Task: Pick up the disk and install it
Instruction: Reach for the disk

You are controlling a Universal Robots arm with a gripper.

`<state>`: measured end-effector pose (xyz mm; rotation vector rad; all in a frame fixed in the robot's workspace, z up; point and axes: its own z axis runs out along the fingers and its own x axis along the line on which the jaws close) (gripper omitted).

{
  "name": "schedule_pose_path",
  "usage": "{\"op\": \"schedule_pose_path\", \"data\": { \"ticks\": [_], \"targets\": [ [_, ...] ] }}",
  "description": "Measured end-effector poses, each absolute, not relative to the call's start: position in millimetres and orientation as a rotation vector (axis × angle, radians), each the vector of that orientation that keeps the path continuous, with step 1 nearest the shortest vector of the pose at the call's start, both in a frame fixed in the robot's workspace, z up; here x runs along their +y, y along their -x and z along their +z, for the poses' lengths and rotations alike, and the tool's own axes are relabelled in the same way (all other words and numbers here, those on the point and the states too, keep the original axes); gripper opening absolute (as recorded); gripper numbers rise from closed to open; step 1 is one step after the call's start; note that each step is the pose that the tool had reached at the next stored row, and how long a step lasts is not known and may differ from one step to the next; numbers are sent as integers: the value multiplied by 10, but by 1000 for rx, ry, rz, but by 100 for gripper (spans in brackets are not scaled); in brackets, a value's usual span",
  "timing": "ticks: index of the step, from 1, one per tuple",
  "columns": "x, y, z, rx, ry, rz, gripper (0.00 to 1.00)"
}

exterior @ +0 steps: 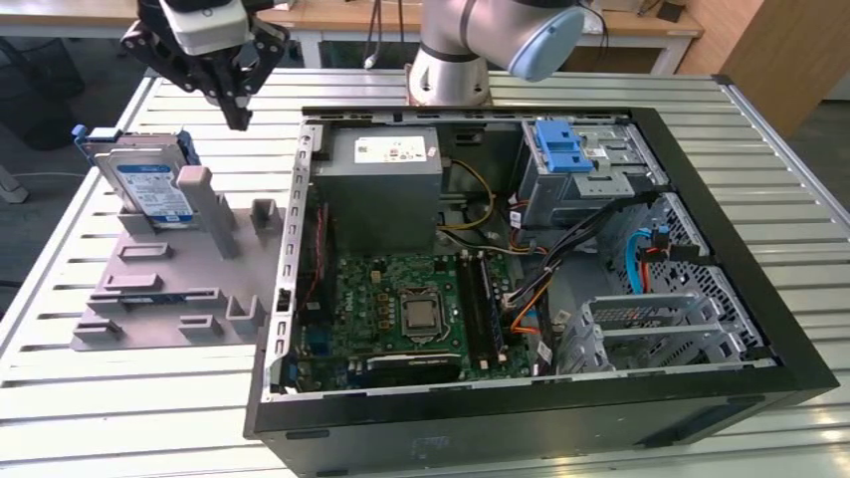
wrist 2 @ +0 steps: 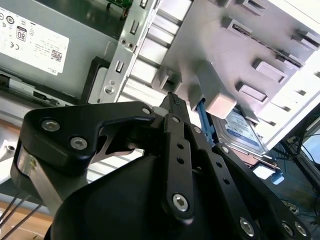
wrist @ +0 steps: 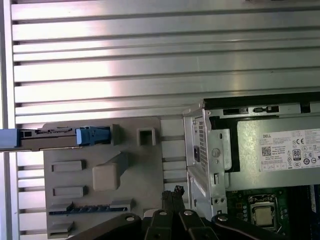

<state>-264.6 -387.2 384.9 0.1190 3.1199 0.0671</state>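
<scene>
Silver disk with a blue-and-white label and blue rails along its edges. It stands on edge in a slot of the grey holder. The holder lies on the slatted metal worktop, just beside the open computer case at the exterior view's left. The upright stance leaves the top edge free, probably so it can be taken from above. The disk is not yet lifted or installed.

Black gripper, on the arm, hangs above the holder between disk and case. It is near the disk but apart from it. In both wrist views its fingers lie together. It holds nothing and touches nothing.
</scene>
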Motion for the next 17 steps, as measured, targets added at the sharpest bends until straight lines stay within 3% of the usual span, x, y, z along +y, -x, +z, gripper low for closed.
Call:
{"op": "schedule_pose_path", "data": {
  "ticks": [17],
  "targets": [
    [-3824,3038,3827,3120,-119,67,11]
  ]
}}
